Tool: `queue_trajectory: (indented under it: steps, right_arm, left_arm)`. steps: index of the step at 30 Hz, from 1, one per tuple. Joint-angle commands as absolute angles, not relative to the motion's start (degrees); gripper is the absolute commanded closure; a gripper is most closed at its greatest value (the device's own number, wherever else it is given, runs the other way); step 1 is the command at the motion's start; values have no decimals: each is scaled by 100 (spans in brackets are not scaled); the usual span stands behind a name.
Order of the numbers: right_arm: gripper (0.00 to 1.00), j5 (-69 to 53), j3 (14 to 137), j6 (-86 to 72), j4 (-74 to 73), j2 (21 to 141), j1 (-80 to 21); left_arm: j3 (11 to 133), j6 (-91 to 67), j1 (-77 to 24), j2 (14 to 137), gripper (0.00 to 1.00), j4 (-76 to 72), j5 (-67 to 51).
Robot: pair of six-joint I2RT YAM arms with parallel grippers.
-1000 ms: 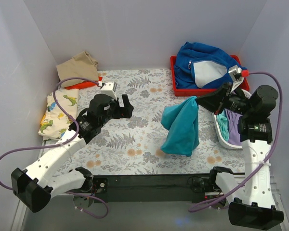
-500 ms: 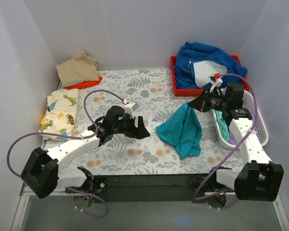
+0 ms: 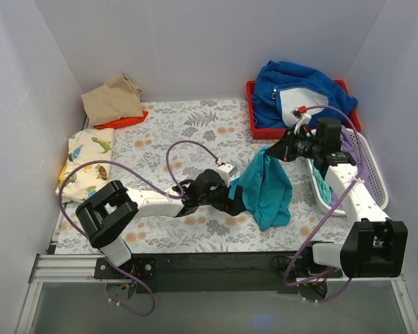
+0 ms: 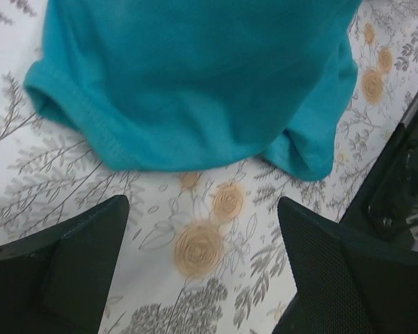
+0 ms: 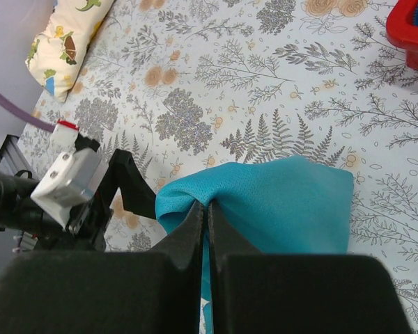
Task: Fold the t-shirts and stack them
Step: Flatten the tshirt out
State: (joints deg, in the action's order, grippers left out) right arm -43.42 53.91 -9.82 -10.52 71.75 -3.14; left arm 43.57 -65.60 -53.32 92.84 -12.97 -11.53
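The teal t-shirt (image 3: pixel 270 189) hangs bunched from my right gripper (image 3: pixel 272 151), which is shut on its top fold; its lower part rests on the floral table. In the right wrist view the fingertips pinch the fold (image 5: pixel 207 205) of the teal shirt (image 5: pixel 285 209). My left gripper (image 3: pixel 235 202) is open and low over the table, at the shirt's lower left edge. In the left wrist view the teal shirt's hem (image 4: pixel 195 90) lies just ahead of the open, empty gripper (image 4: pixel 202 257). A folded dinosaur-print shirt (image 3: pixel 87 163) lies at the left. A tan shirt (image 3: pixel 113 99) lies on an orange one (image 3: pixel 125 121).
A red tray (image 3: pixel 251 111) at the back right holds the royal-blue fleece (image 3: pixel 296 87). A white basket (image 3: pixel 369 177) by the right wall holds lavender (image 3: pixel 338 193) and mint (image 3: pixel 322 182) cloth. White walls close the table on three sides.
My left arm has stretched right across the table until its open gripper reached the teal shirt's edge. My right gripper has lowered the shirt and drawn it slightly back.
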Motion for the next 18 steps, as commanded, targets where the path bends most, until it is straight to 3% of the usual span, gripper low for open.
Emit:
queue_trajectory:
  steps: [1, 6, 18]
  right_arm:
    - [99, -4289, 5555, -826, -853, 7190, -334]
    - [99, -4219, 5502, -756, -861, 7233, -343]
    - [99, -4140, 5458, -668, -870, 7374, -343]
  left_arm:
    - [4869, -6337, -5765, 9429, 12, -1845, 515]
    - [5019, -6057, -6266, 9580, 13, -2477, 2002]
    - [5431, -5818, -6864, 10396, 12, -3111, 2592]
